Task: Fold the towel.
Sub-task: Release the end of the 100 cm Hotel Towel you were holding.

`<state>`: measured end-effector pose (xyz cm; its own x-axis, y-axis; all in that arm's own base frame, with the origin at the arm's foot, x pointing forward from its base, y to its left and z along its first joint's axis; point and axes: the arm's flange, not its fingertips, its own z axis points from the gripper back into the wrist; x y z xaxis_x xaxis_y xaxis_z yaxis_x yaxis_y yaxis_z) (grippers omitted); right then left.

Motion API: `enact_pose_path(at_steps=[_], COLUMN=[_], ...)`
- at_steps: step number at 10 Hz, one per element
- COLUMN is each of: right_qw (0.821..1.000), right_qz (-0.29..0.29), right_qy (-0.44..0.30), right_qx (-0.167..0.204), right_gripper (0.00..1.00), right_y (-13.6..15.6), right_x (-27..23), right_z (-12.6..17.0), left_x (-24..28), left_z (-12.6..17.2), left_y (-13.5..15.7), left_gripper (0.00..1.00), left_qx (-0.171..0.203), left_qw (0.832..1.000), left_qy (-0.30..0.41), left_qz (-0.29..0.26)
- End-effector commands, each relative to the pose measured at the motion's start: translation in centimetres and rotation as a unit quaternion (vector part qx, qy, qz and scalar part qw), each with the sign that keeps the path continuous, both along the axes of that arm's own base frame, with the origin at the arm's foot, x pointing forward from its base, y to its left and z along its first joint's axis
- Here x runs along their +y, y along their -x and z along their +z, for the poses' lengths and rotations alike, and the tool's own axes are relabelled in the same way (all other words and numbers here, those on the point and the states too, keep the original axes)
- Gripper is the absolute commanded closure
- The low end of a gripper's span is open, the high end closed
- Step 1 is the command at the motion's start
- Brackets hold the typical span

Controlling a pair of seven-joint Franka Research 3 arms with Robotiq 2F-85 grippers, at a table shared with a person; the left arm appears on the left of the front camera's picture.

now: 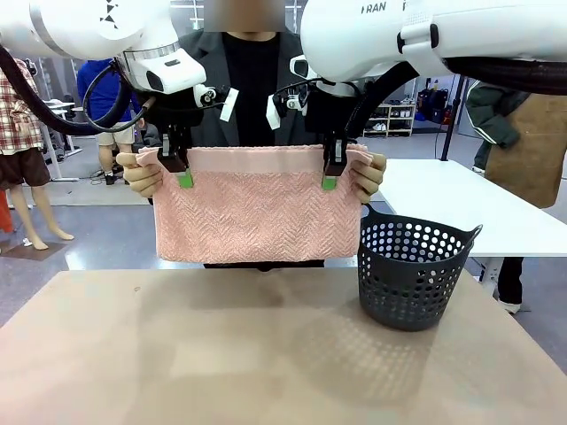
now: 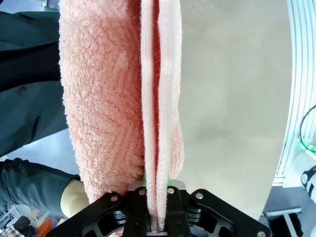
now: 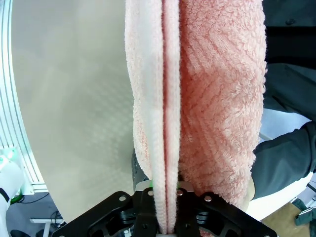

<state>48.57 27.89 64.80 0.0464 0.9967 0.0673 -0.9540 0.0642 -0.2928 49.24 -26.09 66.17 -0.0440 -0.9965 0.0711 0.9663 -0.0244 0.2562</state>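
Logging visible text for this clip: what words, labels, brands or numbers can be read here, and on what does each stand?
"RAN": black letters on the white shell of the right arm; the letter before them is unclear.
Black mark on the left arm: cut by the top edge, unreadable.
White tags hanging near the wrists: too small to read.
Towel and basket: no print seen.

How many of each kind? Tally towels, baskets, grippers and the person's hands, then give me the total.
Towel: 1
Basket: 1
Grippers: 2 (left gripper, right gripper)
Person's hands: 2
Total: 6
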Motion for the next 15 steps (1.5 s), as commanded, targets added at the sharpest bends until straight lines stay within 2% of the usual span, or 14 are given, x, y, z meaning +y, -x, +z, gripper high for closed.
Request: enact_pose_path(at_steps=[1,2,3,4,5,6,7,8,9,10,11,12,13,15], right_qw=[1.0,1.0,1.0,1.0,1.0,1.0,0.999,0.999,0.998,0.997,0.994,0.989,0.98,0.963], right_qz=[0.0,0.0,-0.003,-0.011,-0.017,-0.025,-0.028,-0.04,-0.051,-0.066,-0.099,-0.132,-0.167,-0.222], right_qy=[0.0,0.0,-0.005,-0.007,-0.011,-0.01,-0.017,-0.018,-0.025,-0.039,-0.037,-0.05,-0.081,-0.145], right_qx=[-0.005,0.0,-0.009,-0.018,-0.018,-0.011,-0.005,-0.005,-0.006,-0.009,-0.03,-0.051,-0.07,-0.057], right_gripper=[1.0,0.96,0.65,0.65,0.36,0.63,0.02,0.28,0.0,0.0,0.0,0.1,0.01,0.0], right_y=[-0.1,0.0,0.5,0.8,0.9,0.8,0.8,0.7,0.9,1.2,1.9,2.8,3.8,6.8], right_x=[-0.1,0.0,-0.2,-0.3,-0.3,-0.4,-0.6,-0.7,-1.0,-1.5,-2.3,-3.5,-5.3,-9.8], right_z=[0.1,0.0,0.6,1.1,1.2,1.4,1.6,1.8,2.5,3.7,5.2,6.7,8.2,10.1], left_x=[0.1,0.0,-0.3,0.0,0.3,0.4,0.6,0.7,0.8,1.1,2.4,4.5,6.6,10.5], left_z=[0.0,0.0,0.5,0.7,1.0,1.3,1.7,2.1,2.6,3.3,4.9,6.5,7.7,9.1], left_y=[0.0,0.0,0.7,0.8,1.0,1.2,1.5,1.6,1.8,2.0,2.4,2.9,3.8,7.0], left_gripper=[1.0,0.96,0.59,0.52,0.13,0.46,0.0,0.0,0.0,0.05,0.0,0.0,0.0,0.0], left_qx=[0.0,0.0,0.004,-0.012,-0.018,-0.025,-0.021,-0.016,-0.009,0.001,-0.004,-0.029,-0.048,-0.082], left_qw=[1.0,1.0,1.0,1.0,0.999,0.999,0.999,0.999,0.998,0.997,0.993,0.987,0.981,0.965], left_qy=[0.0,0.0,0.013,0.015,0.021,0.03,0.038,0.045,0.057,0.067,0.117,0.147,0.166,0.191], left_qz=[0.001,0.0,0.001,0.019,0.027,0.035,0.027,0.027,0.024,0.026,0.028,0.062,0.091,0.158])
